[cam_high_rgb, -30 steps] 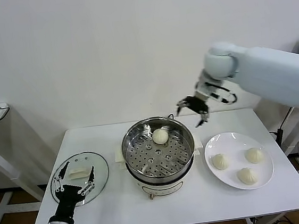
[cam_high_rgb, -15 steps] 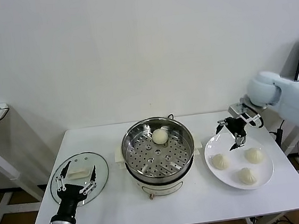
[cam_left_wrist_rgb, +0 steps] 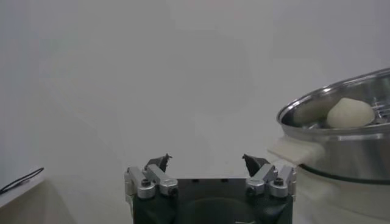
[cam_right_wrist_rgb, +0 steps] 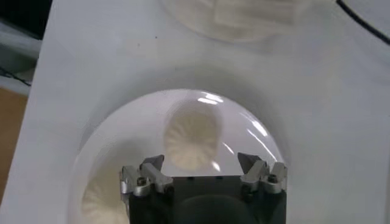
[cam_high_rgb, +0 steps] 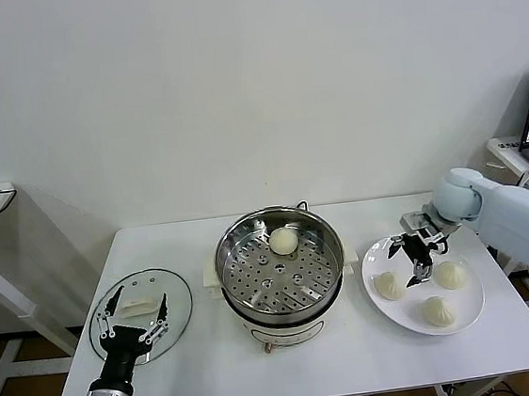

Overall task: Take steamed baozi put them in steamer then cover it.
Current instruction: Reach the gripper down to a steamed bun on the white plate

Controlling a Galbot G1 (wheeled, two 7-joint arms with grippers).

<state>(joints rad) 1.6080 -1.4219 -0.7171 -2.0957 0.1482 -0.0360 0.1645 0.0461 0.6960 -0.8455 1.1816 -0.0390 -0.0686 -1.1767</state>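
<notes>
On the white tabletop [cam_high_rgb: 197, 366] the steamer [cam_high_rgb: 280, 264] stands at the centre, its perforated tray bare except for one baozi in the steamer [cam_high_rgb: 283, 241], which lies toward twelve o'clock of the tray, close to the steel wall. At three o'clock from the steamer, a little apart from it, sits a white plate [cam_high_rgb: 423, 282] carrying three more buns: the left baozi [cam_high_rgb: 388, 285] toward nine o'clock of the plate, the far baozi [cam_high_rgb: 450, 274] toward two o'clock, and the near baozi [cam_high_rgb: 437, 310] toward six o'clock. The right hand [cam_high_rgb: 416, 251] hangs over the plate's eleven o'clock part, between and just above the left and far buns, its fingers spread and gripping nothing; the right wrist view shows a pleated bun [cam_right_wrist_rgb: 193, 134] straight below the gap between the spread fingertips. At nine o'clock from the steamer, well apart from it, a glass lid [cam_high_rgb: 141, 315] with a white handle lies flat on the tabletop. The left hand [cam_high_rgb: 131, 317] is parked over that lid, fingers spread wide and empty, and its wrist view catches the steamer's rim with the bun inside.
</notes>
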